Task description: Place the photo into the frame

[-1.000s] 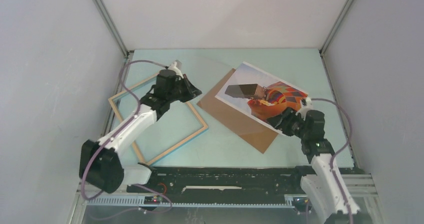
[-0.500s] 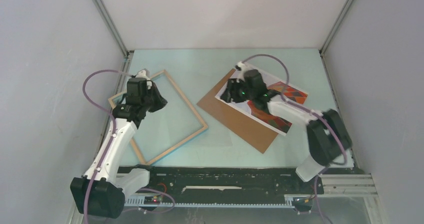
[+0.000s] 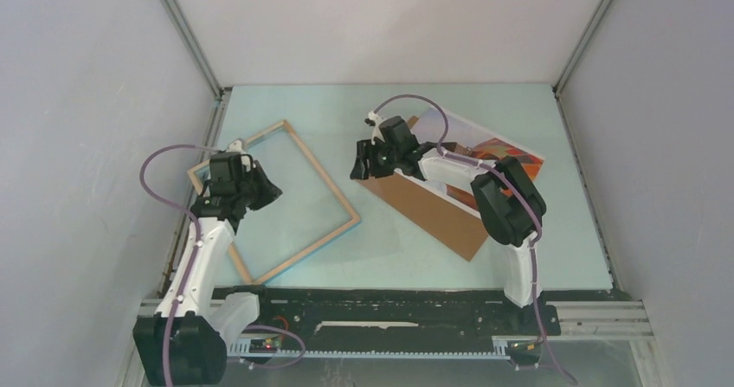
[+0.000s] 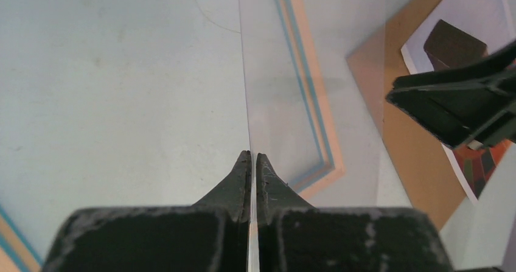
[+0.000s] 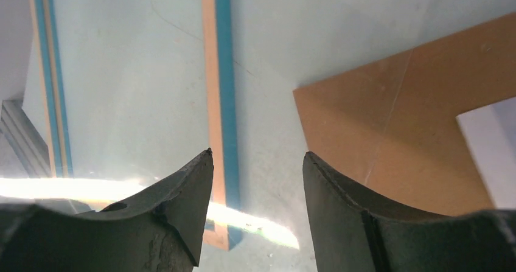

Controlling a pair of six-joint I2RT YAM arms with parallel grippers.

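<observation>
The left claw (image 4: 252, 161) is pinched shut on one edge of a thin, flat, see-through sheet (image 4: 286, 77). It holds the sheet up at a slant over the left side of the pale blue-green table (image 3: 389, 248). Under the sheet lies the thin frame of light wood with a blue face (image 3: 320, 173), flat on the table.

The right claw (image 5: 258, 155) has its two fingers wide apart with nothing between them. It hangs low between the frame's right side and the left corner of the flat brown board (image 3: 424, 201).

The paper photo with the orange balloon (image 3: 495, 147) rests face up on the right part of that board, well apart from the frame. The right arm hides some of it.

I think the job has barely begun, as the photo is not in the frame yet. The clear sheet seems to be the thing to deal with first. To do this well, the left claw should pinch firmly and move slowly, because the sheet is thin and could tilt or slip out. The right claw should stay out of its way, or take the other edge gently, so the sheet comes down flat.
</observation>
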